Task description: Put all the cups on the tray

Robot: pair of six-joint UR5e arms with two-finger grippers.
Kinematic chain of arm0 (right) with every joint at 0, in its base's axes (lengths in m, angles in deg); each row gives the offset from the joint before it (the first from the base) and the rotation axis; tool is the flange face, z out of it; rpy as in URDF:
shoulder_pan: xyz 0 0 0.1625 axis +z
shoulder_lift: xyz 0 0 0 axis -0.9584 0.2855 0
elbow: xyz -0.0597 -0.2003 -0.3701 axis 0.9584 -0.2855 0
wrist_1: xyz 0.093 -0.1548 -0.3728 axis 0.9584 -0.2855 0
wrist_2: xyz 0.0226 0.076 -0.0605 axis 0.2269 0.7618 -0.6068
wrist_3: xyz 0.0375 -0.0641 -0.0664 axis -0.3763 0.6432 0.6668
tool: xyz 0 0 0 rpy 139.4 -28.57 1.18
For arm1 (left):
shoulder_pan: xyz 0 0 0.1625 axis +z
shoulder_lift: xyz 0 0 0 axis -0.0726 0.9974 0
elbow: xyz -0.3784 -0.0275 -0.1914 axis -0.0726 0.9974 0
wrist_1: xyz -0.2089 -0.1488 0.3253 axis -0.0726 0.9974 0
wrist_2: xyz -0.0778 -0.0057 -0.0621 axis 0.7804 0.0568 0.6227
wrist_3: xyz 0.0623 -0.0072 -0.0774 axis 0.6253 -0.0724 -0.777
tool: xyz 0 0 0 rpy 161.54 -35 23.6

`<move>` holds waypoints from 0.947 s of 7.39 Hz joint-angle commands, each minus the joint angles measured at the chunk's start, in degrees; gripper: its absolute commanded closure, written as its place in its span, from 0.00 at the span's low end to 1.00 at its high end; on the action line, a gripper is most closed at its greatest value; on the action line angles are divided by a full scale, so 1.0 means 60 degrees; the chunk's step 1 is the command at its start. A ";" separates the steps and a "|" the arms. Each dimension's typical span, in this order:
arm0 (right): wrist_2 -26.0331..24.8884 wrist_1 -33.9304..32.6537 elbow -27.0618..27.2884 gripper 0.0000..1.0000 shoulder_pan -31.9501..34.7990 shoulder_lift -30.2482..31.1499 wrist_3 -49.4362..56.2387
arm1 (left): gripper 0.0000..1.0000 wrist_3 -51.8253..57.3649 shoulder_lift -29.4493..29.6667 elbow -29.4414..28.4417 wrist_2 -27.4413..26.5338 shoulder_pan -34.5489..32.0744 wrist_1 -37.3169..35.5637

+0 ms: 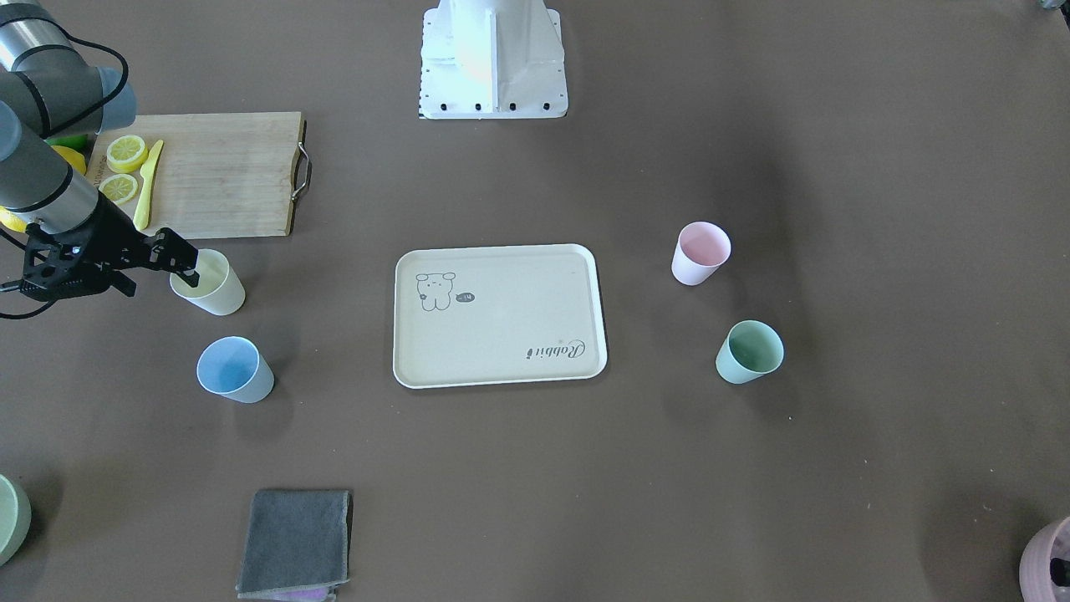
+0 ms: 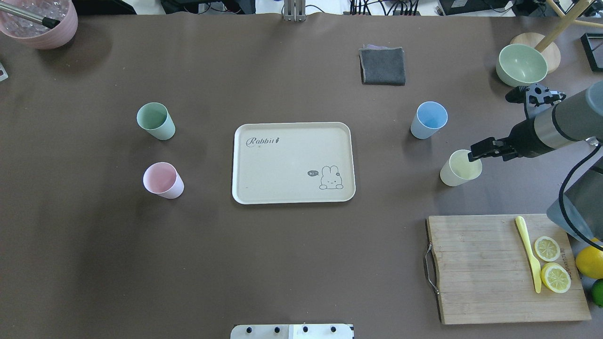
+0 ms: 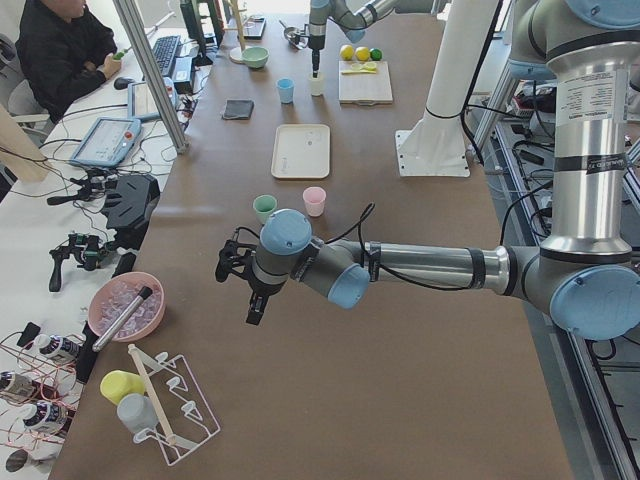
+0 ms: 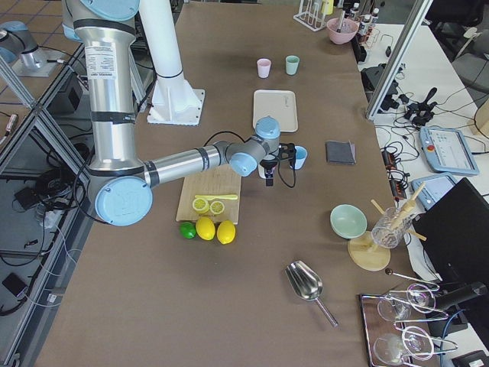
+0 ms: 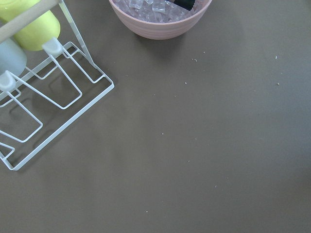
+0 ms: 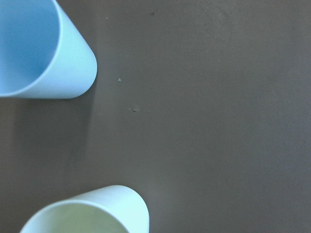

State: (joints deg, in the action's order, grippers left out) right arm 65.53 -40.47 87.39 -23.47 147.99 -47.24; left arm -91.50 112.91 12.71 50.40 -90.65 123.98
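The cream tray (image 2: 282,165) lies at the table's middle with nothing on it. The pale yellow cup (image 2: 457,172) stands to its right, the light blue cup (image 2: 427,121) just beyond it. The pink cup (image 2: 165,181) and mint green cup (image 2: 155,121) stand to the tray's left. My right gripper (image 2: 475,154) is at the yellow cup's (image 1: 213,288) rim. It looks open, with one finger inside the rim and one outside. The cup rests on the table. My left gripper (image 3: 253,305) hangs over bare table far to the left, and it is open.
A wooden cutting board (image 2: 480,268) with lemon slices and a yellow knife lies near the right arm. A pale green bowl (image 2: 521,63) and grey cloth (image 2: 382,66) sit at the far side. A mauve pot (image 2: 40,23) of ice and a wire rack (image 5: 48,97) are at the far left.
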 commanded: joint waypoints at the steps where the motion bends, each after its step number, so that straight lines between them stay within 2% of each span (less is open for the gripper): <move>1: -0.0093 0.0052 0.0065 1.00 -0.0223 -0.0012 -0.0514 | 0.03 0.0034 0.0028 0.0032 0.0005 0.0000 0.0003; 6: 0.0097 -0.0050 0.0635 1.00 -0.0209 -0.0100 -0.0559 | 0.03 -0.0083 0.0175 0.0090 0.0020 0.0000 -0.0056; 7: 0.0344 -0.0427 0.0971 1.00 -0.0209 -0.0274 -0.0602 | 0.03 -0.0228 0.0465 0.0061 0.0006 0.0015 -0.0100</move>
State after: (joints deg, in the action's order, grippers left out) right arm 66.25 -41.16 91.18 -24.72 147.18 -50.61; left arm -92.16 114.30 13.12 50.47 -90.62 123.64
